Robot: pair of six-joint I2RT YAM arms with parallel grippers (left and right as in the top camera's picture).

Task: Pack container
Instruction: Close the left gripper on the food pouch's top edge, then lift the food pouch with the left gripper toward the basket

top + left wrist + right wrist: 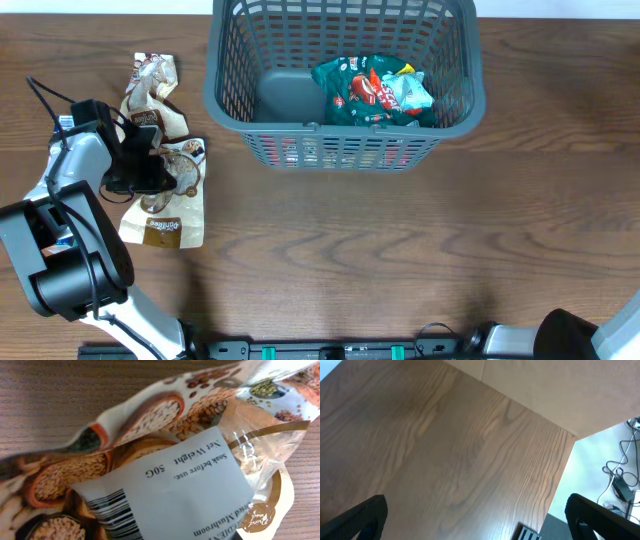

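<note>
Left of the grey basket (pixel 330 127), pinches a mushroom pouch (pixel 190 485) in the closed left gripper (pixel 150 170); looks light, crinkly, slippery, best taken edgewise; holds right gripper (pixel 477 517) wide, empty.

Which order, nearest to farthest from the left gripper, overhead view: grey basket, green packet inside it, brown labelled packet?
1. brown packet, at the left gripper, table's left.
2. grey basket, its left wall, farther right.
3. green packet, inside the basket's right half.
</note>
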